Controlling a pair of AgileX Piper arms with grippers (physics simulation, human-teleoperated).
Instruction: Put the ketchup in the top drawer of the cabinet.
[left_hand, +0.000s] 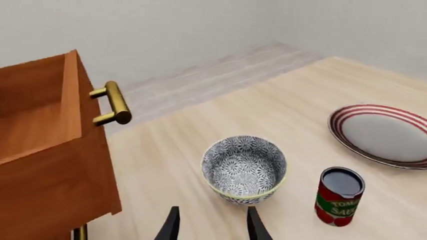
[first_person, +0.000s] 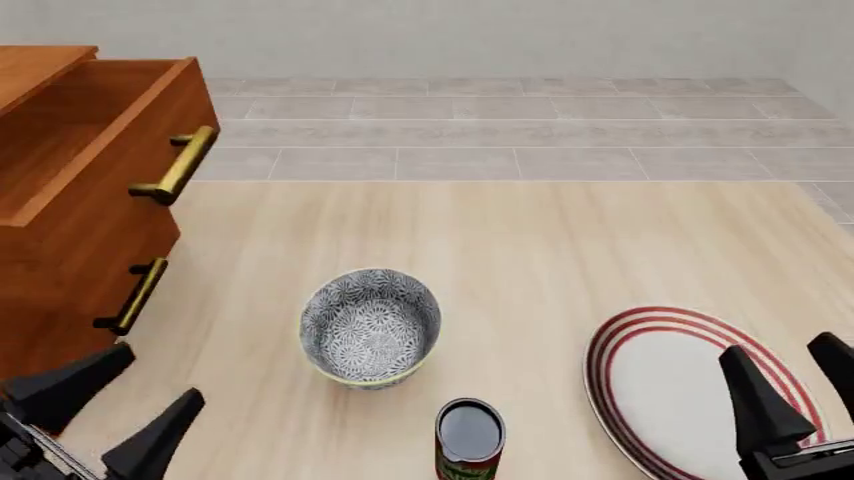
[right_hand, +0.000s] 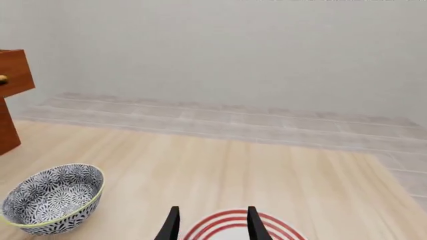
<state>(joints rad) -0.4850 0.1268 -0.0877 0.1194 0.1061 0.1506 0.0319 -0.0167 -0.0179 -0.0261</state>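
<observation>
The ketchup can (first_person: 469, 440) stands upright at the table's near edge, between the bowl and the plate; it also shows in the left wrist view (left_hand: 339, 196). The cabinet (first_person: 60, 270) stands at the left, its top drawer (first_person: 94, 140) pulled open and empty, brass handle (first_person: 175, 165) in front; the drawer shows in the left wrist view (left_hand: 40, 110) too. My left gripper (first_person: 114, 410) is open and empty, low at the near left, in front of the cabinet. My right gripper (first_person: 798, 385) is open and empty above the plate's near right side.
A grey patterned bowl (first_person: 370, 326) sits mid-table, just behind the can. A white plate with red rings (first_person: 667, 385) lies at the near right. A lower drawer handle (first_person: 136, 295) juts from the cabinet front. Tiled floor lies beyond the table's far edge.
</observation>
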